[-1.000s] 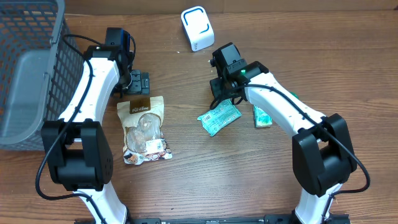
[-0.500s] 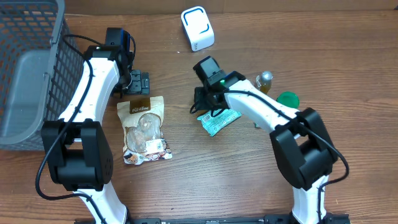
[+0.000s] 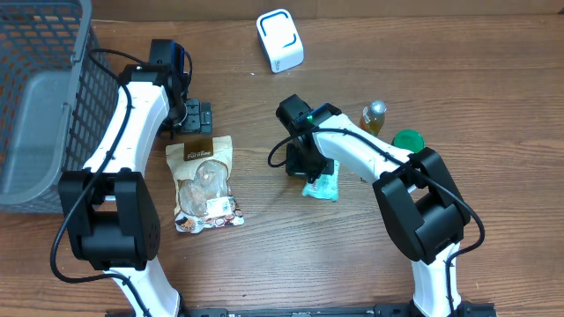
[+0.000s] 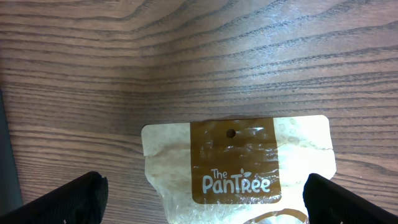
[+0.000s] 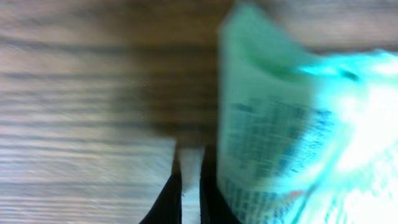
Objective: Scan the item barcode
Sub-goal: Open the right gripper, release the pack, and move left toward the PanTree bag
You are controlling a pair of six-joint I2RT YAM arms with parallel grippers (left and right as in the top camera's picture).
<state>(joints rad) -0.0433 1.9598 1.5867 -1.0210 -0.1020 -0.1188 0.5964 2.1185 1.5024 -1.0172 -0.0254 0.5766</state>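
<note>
A green packet [image 3: 322, 184] lies just below my right gripper [image 3: 304, 163] in the middle of the table. In the right wrist view the packet [image 5: 286, 137] is large and blurred, and it rises along the right side of my right gripper [image 5: 189, 186]. The jaws stand almost together, with a thin strip of bare table between them. The white scanner [image 3: 280, 40] stands at the back. My left gripper [image 3: 194, 117] hangs open above the top of a PanTree snack pouch [image 3: 204, 182]. Its black fingers flank the pouch [image 4: 239, 165] without touching it.
A grey wire basket [image 3: 35, 97] fills the far left. A small amber bottle [image 3: 374, 115] and a green lid [image 3: 407, 140] sit just beyond the right arm. Bare wood lies between the packet and the scanner.
The right gripper swung left and then down over the green packet and closed. The packet turned and shifted slightly down and right. The left arm and the pouch did not move.
</note>
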